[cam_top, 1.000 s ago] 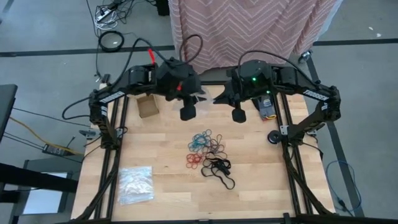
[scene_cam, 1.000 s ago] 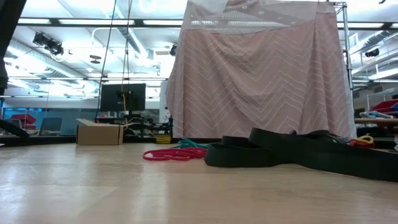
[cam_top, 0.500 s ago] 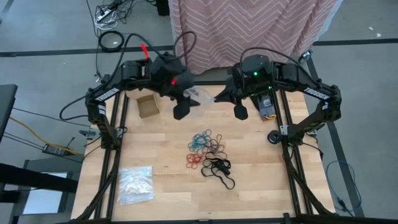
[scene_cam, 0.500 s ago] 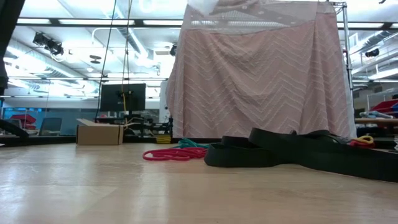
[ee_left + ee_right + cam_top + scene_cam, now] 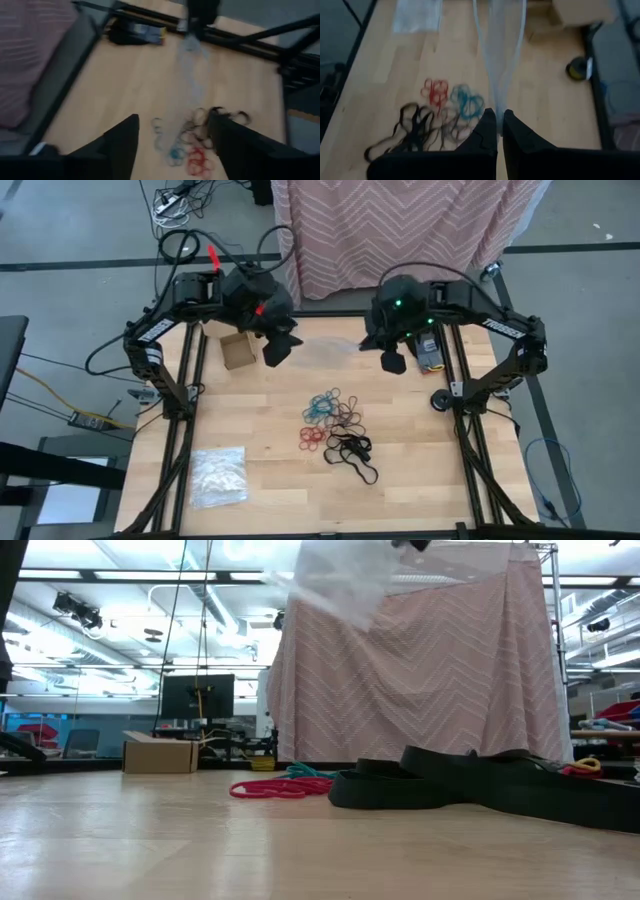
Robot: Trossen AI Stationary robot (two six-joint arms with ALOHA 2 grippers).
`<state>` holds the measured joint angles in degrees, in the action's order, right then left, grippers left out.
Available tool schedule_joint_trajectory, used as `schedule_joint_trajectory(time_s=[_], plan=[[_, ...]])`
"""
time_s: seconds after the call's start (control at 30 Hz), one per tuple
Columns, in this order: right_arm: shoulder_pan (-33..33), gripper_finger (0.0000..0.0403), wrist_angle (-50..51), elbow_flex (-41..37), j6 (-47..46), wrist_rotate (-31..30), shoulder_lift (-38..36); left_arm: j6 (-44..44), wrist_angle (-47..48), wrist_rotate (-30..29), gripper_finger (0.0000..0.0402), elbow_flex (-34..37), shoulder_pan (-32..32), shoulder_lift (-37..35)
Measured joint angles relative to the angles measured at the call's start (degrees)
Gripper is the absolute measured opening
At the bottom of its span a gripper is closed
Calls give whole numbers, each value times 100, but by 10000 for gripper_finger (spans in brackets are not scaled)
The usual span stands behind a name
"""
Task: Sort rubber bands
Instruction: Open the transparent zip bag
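Observation:
The rubber bands (image 5: 335, 427) lie in a loose heap mid-table, with blue (image 5: 465, 102), red (image 5: 436, 90) and black (image 5: 405, 132) ones. The low view shows a red band (image 5: 275, 788) and wide black bands (image 5: 450, 785). My right gripper (image 5: 393, 360) hangs above the table's far part, shut on a clear plastic bag (image 5: 328, 352). That bag also shows in the low view (image 5: 335, 585). My left gripper (image 5: 172, 117) is open over the far left, apart from the bag, with nothing between its fingers. My right gripper pinches one end of the clear bag (image 5: 498, 100) between its two shut fingers, which slant down from the table's far right. The bag (image 5: 192, 55) hangs slack from the fingers, lifted clear of the table.
A second clear bag (image 5: 218, 476) lies flat at the near left. A small cardboard box (image 5: 237, 350) stands at the far left beside my left gripper. A black and yellow device (image 5: 430, 352) and a small roll (image 5: 439, 400) sit by the right edge. A pink cloth (image 5: 420, 670) hangs behind the table.
My left gripper has drawn back toward the table's far left corner, away from the clear bag. My right gripper has sunk a little. The bag, earlier between the two grippers, now hangs from the right one alone and has dropped lower into the low view.

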<state>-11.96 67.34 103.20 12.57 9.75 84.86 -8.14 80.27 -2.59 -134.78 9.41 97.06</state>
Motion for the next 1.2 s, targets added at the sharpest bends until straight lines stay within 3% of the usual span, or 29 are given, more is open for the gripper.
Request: schedule_joint_trajectory(time_s=[0.1,0.2,0.27,0.57,0.77,0.97,1.2], plan=[[57,0,8,-267,-149,-283,11,447,104,-72,151,62,-4,45],[97,0,-265,-450,-351,-417,7,917,263,130,41,292,17,79],[109,0,-339,-476,-471,-495,9,1084,219,296,15,485,50,83],[141,0,-394,-542,-790,-886,1,1878,-40,489,3,1133,294,65],[175,0,-572,-1378,-927,-878,-184,1957,-527,799,2,1512,636,-190],[320,0,-1414,-2422,-1403,-860,-684,1569,-2019,1336,12,3006,810,-665],[485,0,-1652,-2647,-1557,-888,-880,777,-3728,2132,63,4900,790,-855]])
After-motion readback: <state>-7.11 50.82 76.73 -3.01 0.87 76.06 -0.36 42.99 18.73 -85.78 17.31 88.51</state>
